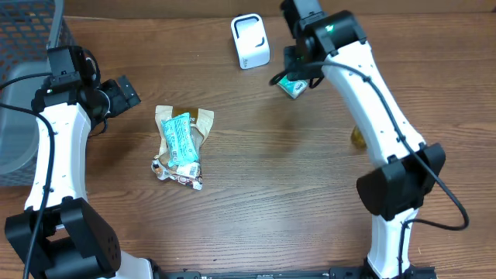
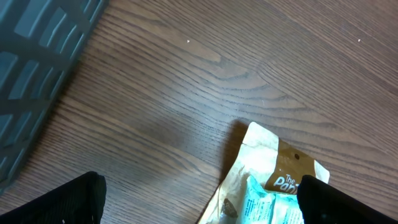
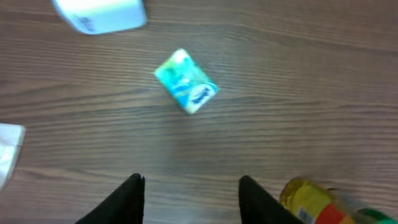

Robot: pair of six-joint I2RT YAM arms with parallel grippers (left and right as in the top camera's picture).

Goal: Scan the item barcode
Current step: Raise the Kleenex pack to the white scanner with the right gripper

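Right arm (image 1: 372, 108) above small teal carton (image 1: 293, 87), near scanner (image 1: 250, 41).
Left wrist: left end effector (image 2: 199, 202) wide open, empty, near snack packets (image 2: 273, 180). Right wrist: right end effector (image 3: 191, 186) parted, carton free ahead; looks light, stiff, slick; pinch flat sides.

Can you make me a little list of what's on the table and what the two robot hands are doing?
scanner: white scanner, at the far side of the table
small item: teal box, loose near the scanner, not held
right gripper: open, empty, over the teal box
left gripper: open wide, empty, by the snack packets
snack packets: a pile, left of the middle
yellow bottle: beside the right arm, partly hidden
basket: grey, at the left edge
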